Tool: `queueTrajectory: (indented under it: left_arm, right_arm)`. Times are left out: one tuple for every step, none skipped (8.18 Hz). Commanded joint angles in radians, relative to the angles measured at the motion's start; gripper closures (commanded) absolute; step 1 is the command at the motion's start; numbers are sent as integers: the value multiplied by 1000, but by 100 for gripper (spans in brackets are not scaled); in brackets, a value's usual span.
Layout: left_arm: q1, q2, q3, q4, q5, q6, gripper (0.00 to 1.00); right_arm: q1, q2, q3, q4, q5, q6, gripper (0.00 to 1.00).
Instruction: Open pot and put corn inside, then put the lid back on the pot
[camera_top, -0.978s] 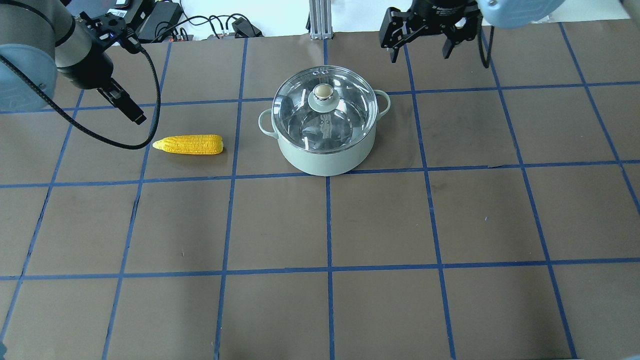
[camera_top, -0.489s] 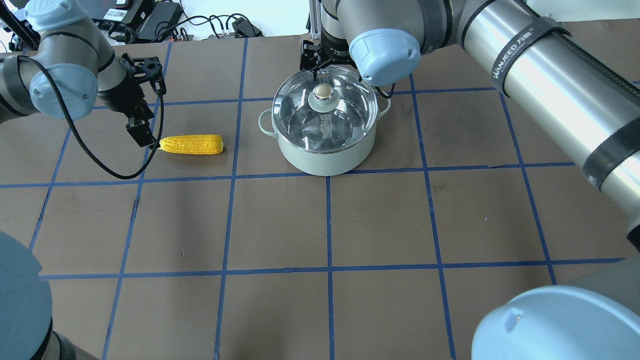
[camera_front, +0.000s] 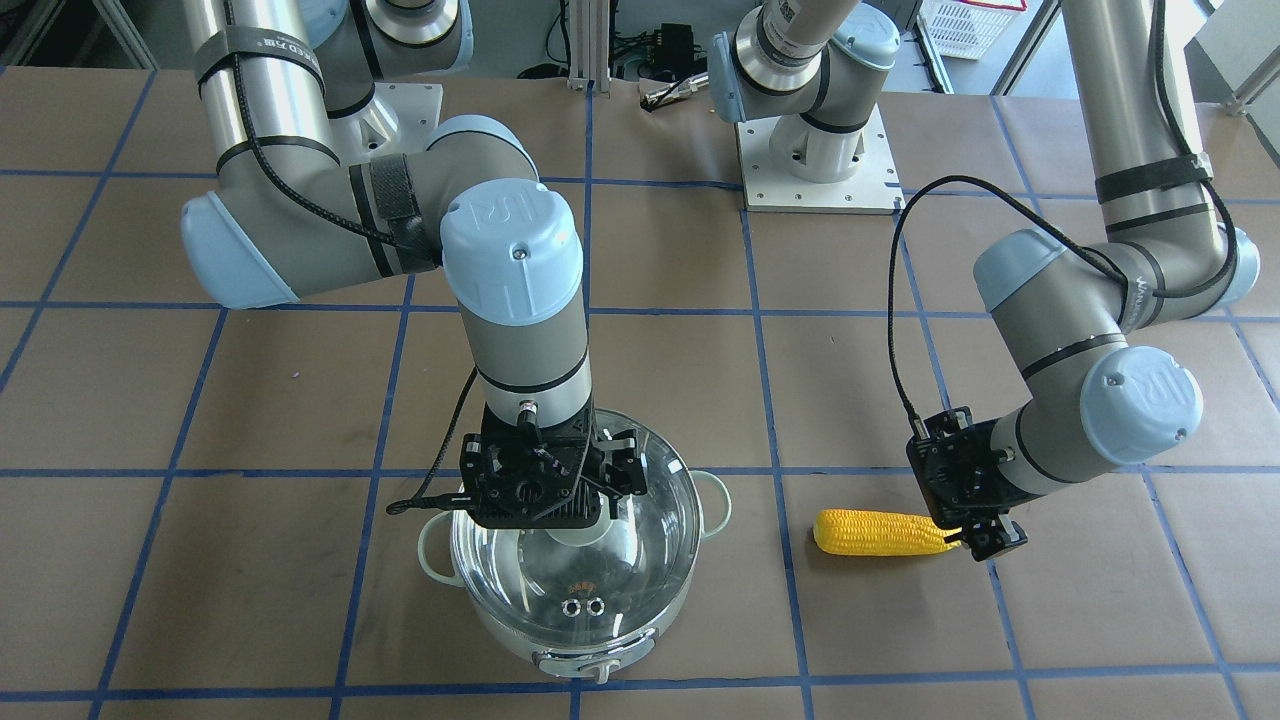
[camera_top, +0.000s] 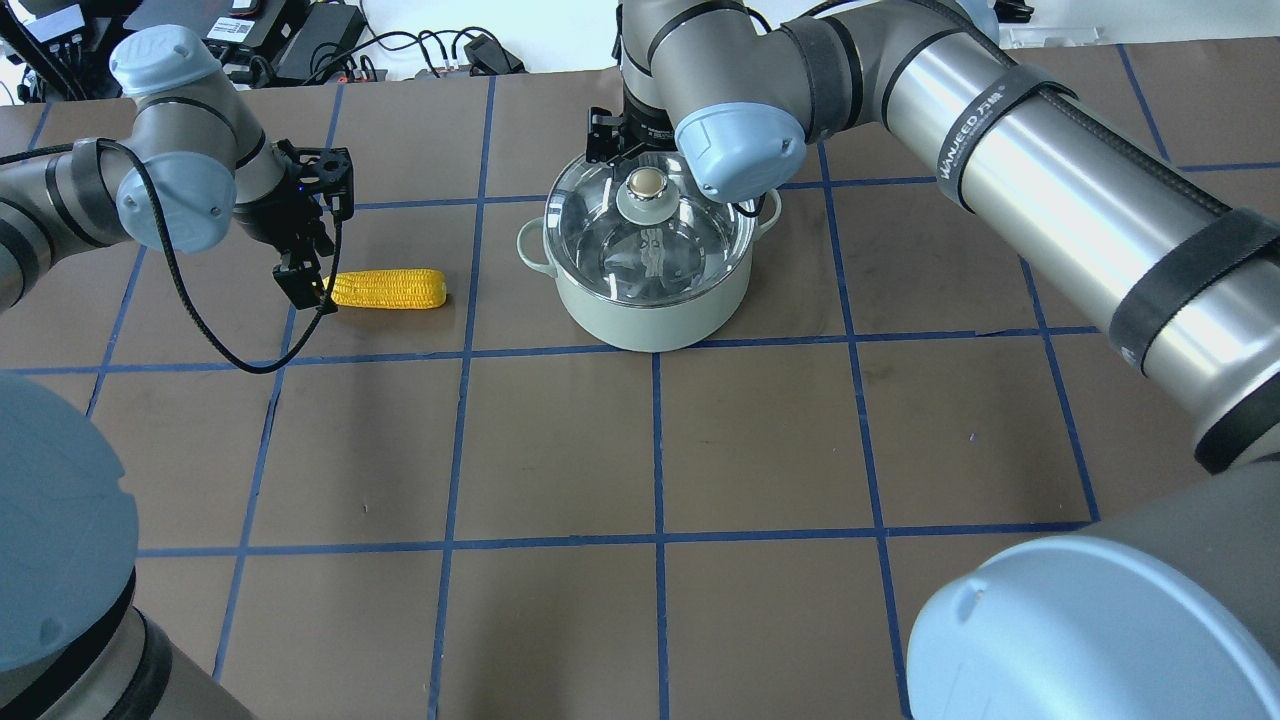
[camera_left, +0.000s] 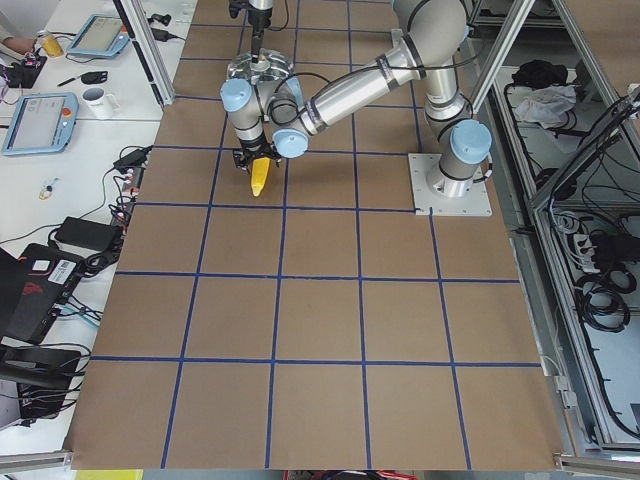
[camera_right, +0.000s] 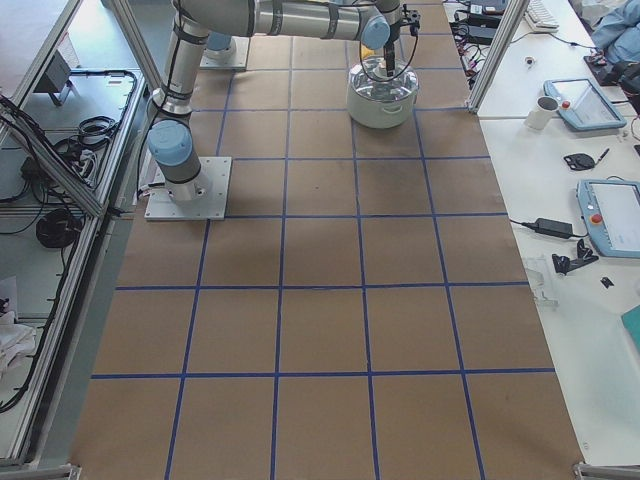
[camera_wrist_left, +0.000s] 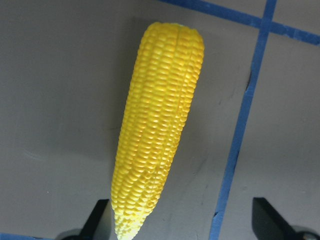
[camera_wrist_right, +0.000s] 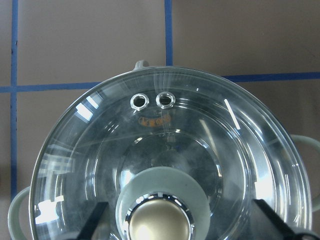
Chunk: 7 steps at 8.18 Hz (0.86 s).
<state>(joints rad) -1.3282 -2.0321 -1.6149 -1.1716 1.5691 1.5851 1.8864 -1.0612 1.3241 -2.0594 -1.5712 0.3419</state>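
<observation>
The left gripper (camera_wrist_left: 182, 227) is wide open, its fingers (camera_wrist_left: 97, 225) still above the pointed tip of the bright yellow toy corn cob (camera_wrist_left: 160, 125). The right gripper (camera_wrist_right: 182, 225), equally spread, flanks without touching the beige ball knob (camera_top: 647, 182) of the clear glass lid (camera_wrist_right: 90, 150) seated on the round mint-green pot (camera_top: 650, 310).

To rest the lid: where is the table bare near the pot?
Bare: brown gridded table between the robot and the round mint-green pot, and on its side away from the yellow toy corn cob. Crowded: the corn's tip, by the left gripper.
</observation>
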Motion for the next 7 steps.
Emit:
queueTrajectory:
  left_arm:
    - [-8, -27, 1, 79, -33, 97, 0]
    - [-11, -30, 1, 96, -79, 102, 0]
    - [-17, -42, 3, 102, -81, 116, 0]
    - [-19, -59, 0, 151, -84, 137, 0]
    - [-23, -82, 0, 170, -102, 151, 0]
    - [-23, -83, 0, 167, -104, 160, 0]
    - [-23, -85, 0, 164, -104, 161, 0]
  right_arm:
    - [8, 13, 1, -18, 2, 0, 8]
    - [8, 15, 1, -18, 3, -1, 11]
    - [10, 15, 1, -18, 8, -9, 16]
    - [16, 18, 1, -18, 8, -9, 20]
    - [17, 23, 1, -18, 8, -12, 29]
    - [17, 23, 1, -18, 8, -17, 42]
    - [17, 21, 1, -16, 10, -30, 45]
